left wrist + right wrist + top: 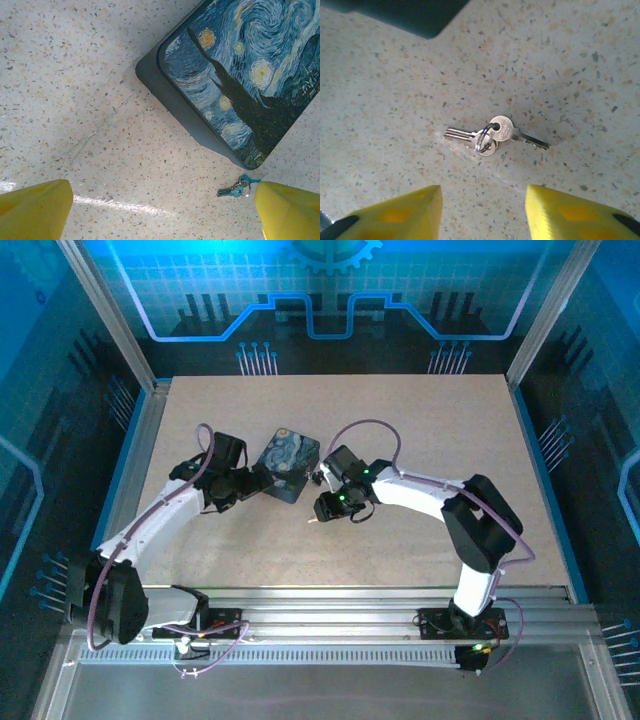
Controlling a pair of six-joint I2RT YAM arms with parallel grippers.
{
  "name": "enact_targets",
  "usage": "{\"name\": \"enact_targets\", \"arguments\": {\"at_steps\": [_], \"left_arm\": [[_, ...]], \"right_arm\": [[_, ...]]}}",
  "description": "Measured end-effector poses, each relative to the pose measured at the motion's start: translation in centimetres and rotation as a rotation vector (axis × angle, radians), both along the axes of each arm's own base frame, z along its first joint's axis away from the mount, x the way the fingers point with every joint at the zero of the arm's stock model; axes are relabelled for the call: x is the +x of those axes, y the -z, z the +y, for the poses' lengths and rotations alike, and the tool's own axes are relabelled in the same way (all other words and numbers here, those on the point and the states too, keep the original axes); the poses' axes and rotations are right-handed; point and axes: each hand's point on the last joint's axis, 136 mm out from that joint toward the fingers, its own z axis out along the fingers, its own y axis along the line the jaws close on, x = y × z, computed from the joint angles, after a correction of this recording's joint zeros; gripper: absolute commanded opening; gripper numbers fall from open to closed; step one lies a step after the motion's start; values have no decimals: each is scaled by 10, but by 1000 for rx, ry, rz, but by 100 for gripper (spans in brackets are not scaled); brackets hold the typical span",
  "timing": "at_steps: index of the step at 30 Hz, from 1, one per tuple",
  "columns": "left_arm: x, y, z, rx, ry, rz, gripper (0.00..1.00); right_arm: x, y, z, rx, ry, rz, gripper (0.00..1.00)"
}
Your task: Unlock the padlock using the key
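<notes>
Seen from the right wrist: the right gripper with fingers about half open, grasping nothing. Straight ahead of that gap and roughly centred on it, the key, flat on the speckled table. Joined by a ring to a second key, blades pointing opposite ways. With the long axis running across, from one finger toward the other, probably calling for a wrist turn before pinching the thin edges. Just beyond, a corner of the dark tin. Seen from the left wrist: the left gripper spread wide and likewise empty, with the same bunch well off to one side, by a fingertip. Nearer and better lined up, by this reading: the right arm.
</notes>
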Motion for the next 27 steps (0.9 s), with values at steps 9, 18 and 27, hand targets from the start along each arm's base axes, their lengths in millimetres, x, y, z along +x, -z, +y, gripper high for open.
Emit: {"name": "enact_targets", "arguments": {"at_steps": [9, 18, 27], "left_arm": [[-10, -2, 4, 9, 7, -16, 95], [-24, 5, 3, 5, 22, -8, 91], [-52, 36, -43, -137, 151, 18, 73]], "right_arm": [[0, 32, 13, -63, -25, 29, 30], [7, 36, 10, -76, 57, 51, 9], [16, 36, 3, 167, 149, 139, 2]]}}
